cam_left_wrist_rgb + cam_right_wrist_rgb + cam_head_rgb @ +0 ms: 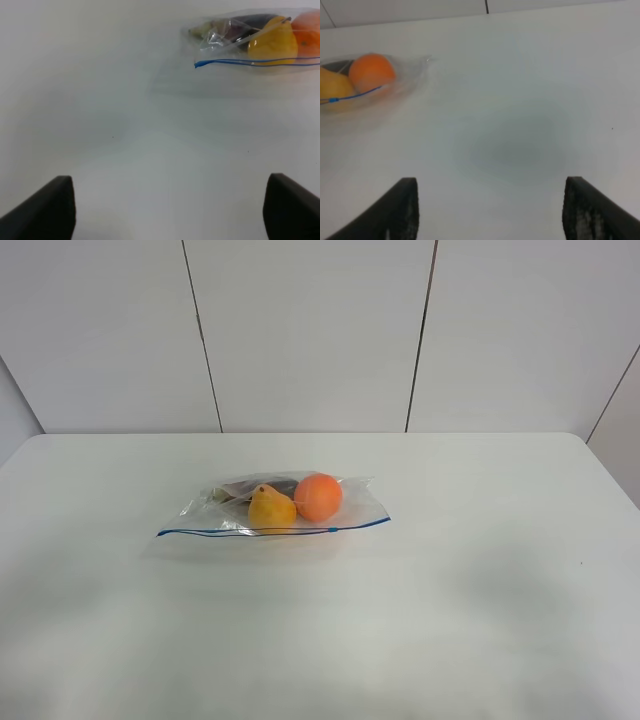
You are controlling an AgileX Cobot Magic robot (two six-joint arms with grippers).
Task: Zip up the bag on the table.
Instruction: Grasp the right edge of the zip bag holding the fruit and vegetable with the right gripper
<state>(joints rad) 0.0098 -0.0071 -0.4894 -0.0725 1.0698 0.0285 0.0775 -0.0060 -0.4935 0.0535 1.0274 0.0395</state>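
The clear bag [270,510] lies flat in the middle of the white table [480,620], its thin blue zipper strip [272,530] along the front edge. An orange [318,497] and a yellow fruit [271,509] show through it. Neither arm shows in the exterior high view. In the left wrist view the left gripper [170,205] is open and empty, well short of the bag [255,40]. In the right wrist view the right gripper [490,210] is open and empty, away from the bag [365,80].
A pale panelled wall [310,330] stands behind the table's far edge. A dark item [245,488] lies in the bag behind the fruit. Bare tabletop surrounds the bag.
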